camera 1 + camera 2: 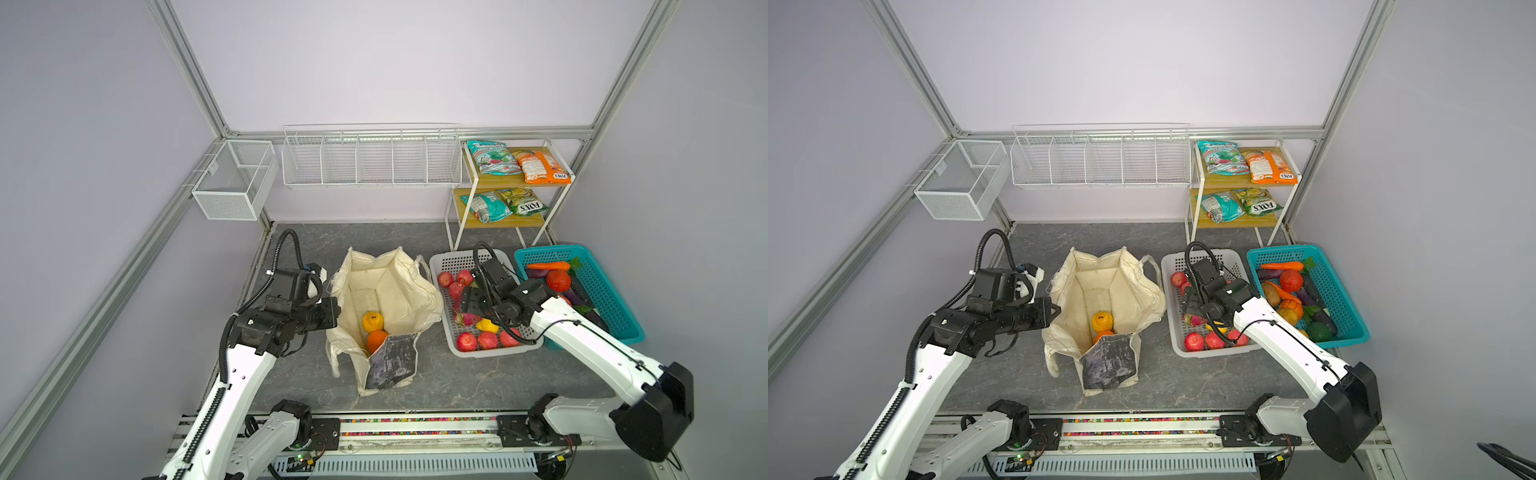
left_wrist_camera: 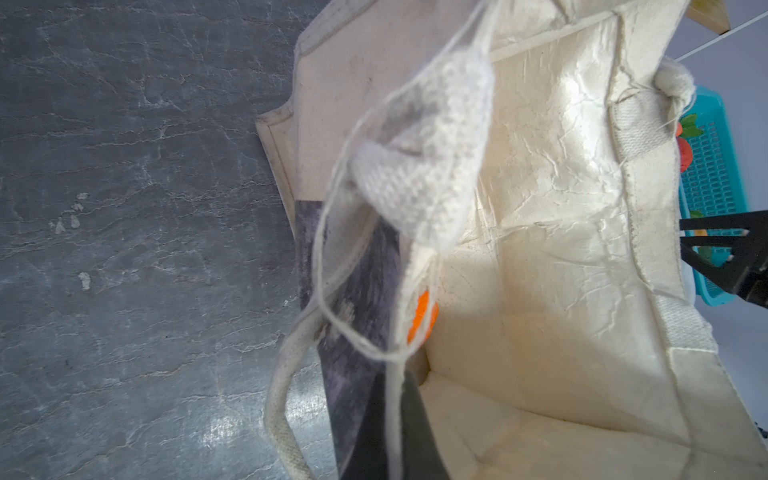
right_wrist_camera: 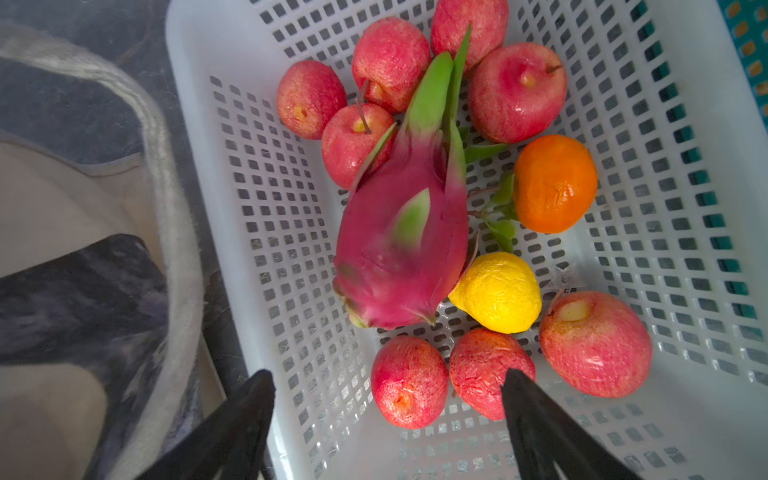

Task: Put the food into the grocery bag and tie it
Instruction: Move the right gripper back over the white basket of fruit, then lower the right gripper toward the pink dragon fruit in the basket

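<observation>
The cream grocery bag (image 1: pixel 399 291) (image 1: pixel 1125 291) stands open mid-table, with a bumpy yellow-orange fruit (image 1: pixel 372 321) and a large orange (image 1: pixel 377 340) at its bottom. My left gripper (image 1: pixel 332 309) (image 2: pixel 392 382) is at the bag's left rim, shut on a strip of its cream edge. My right gripper (image 1: pixel 465 301) (image 3: pixel 388 374) hangs open over the white basket (image 1: pixel 440 266), holding nothing. Below it lie the pink dragon fruit (image 3: pixel 403 241) and, touching it, a small yellow pear-like fruit (image 3: pixel 498 293). An orange snack packet (image 1: pixel 540 166) lies on the top shelf.
Several red apples (image 3: pixel 409 382) and a small leafy orange (image 3: pixel 555 183) share the white basket. A teal basket (image 1: pixel 602 286) of vegetables stands right of it. The shelf rack (image 1: pixel 511 183) holds more packets at the back right. Wire baskets (image 1: pixel 370 158) hang on the back wall.
</observation>
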You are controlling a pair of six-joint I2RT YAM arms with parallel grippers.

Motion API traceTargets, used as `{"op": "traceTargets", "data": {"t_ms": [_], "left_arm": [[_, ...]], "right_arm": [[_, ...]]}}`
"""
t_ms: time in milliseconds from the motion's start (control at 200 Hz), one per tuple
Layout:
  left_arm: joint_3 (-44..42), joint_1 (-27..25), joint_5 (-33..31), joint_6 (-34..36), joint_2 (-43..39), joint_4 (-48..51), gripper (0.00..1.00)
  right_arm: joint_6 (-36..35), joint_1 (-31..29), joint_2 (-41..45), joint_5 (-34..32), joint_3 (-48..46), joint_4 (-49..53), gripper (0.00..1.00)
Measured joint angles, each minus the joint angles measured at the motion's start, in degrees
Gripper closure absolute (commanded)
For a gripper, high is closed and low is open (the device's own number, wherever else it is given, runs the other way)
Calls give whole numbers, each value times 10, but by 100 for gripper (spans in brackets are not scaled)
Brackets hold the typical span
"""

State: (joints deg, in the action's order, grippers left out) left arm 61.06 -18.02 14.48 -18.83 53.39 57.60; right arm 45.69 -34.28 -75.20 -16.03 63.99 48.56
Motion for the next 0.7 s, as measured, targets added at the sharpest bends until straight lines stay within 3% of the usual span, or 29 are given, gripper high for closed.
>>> {"op": "traceTargets", "data": {"t_ms": [705], "left_arm": [[31, 0, 8, 5, 30, 19, 100]], "right_arm": [[56, 35, -66, 3, -2, -5, 11]]}}
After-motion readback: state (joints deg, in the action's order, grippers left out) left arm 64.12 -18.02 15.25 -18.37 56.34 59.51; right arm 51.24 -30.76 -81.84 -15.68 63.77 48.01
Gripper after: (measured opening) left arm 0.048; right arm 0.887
